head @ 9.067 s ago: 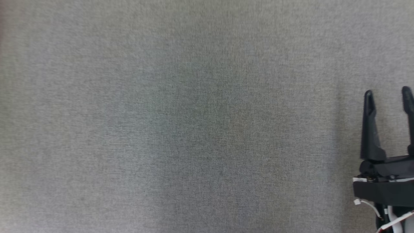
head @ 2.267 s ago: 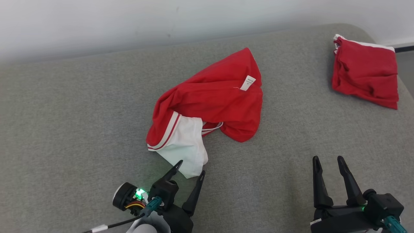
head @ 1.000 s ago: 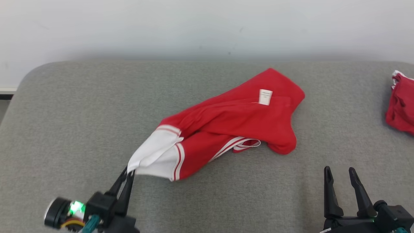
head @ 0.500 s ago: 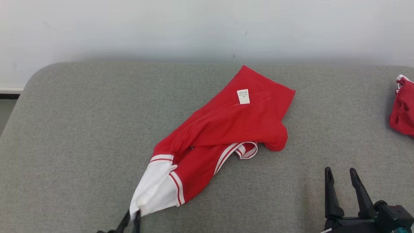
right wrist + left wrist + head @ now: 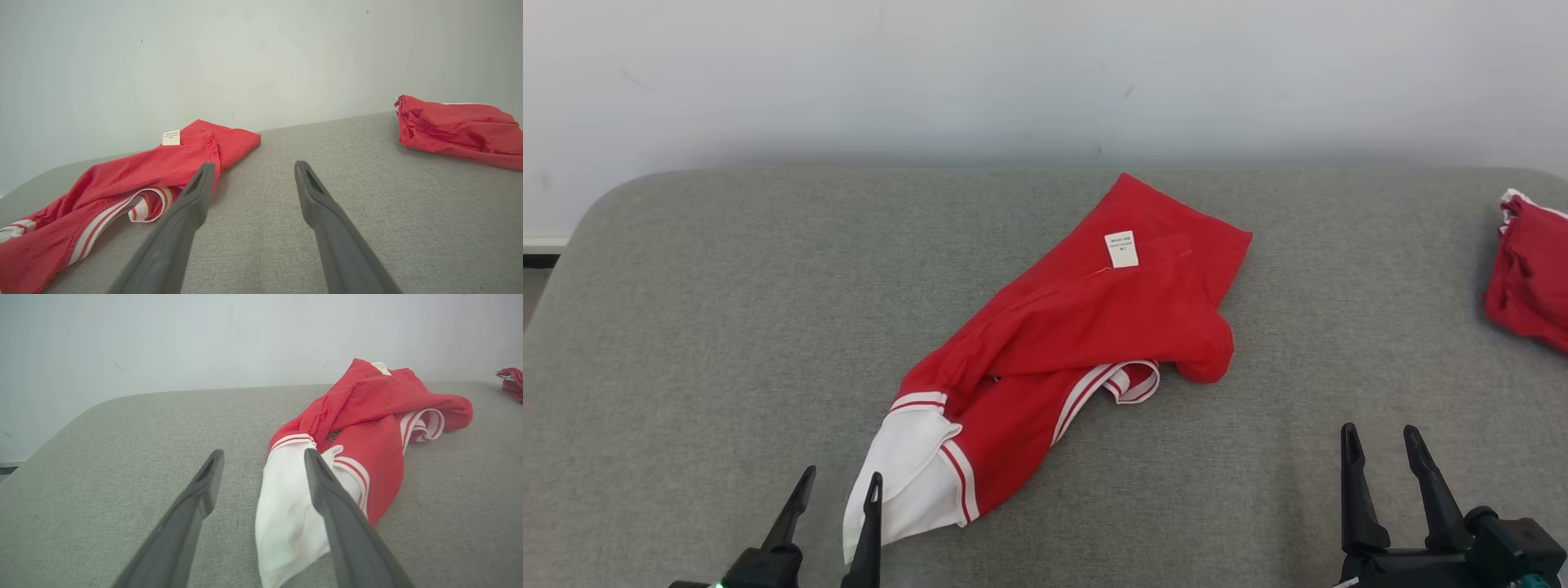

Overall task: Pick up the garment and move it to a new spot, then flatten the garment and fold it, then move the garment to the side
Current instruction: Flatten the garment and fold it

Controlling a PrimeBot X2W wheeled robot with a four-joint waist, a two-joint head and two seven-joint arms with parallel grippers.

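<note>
At the far left the grey fabric surface [image 5: 686,327] curved off at a rounded corner towards 10 o'clock, with a pale wall [image 5: 1013,73] behind it. At 7 o'clock in the head view stood the left gripper [image 5: 842,474], its body cut off by the bottom edge; its jaws were spread wide and gripped nothing. The inner finger overlapped the edge of the garment's white end [image 5: 907,457], and whether it touched the cloth could not be told. The garment [image 5: 1094,318], red with white stripes, lay crumpled across the middle of the surface, stretched from that white end at 7 o'clock up to a red corner at 1 o'clock. A small white label [image 5: 1121,249] sat near the upper corner, its print too small to read. A striped band [image 5: 1135,382] curled out from under a red fold at the lower side, and what lay beneath the fold was hidden. At 5 o'clock the right gripper [image 5: 1380,429] pointed up over bare fabric, well apart from the garment, jaws parted and empty. At 3 o'clock a second red garment [image 5: 1531,278] lay bunched, cut off by the right edge.
</note>
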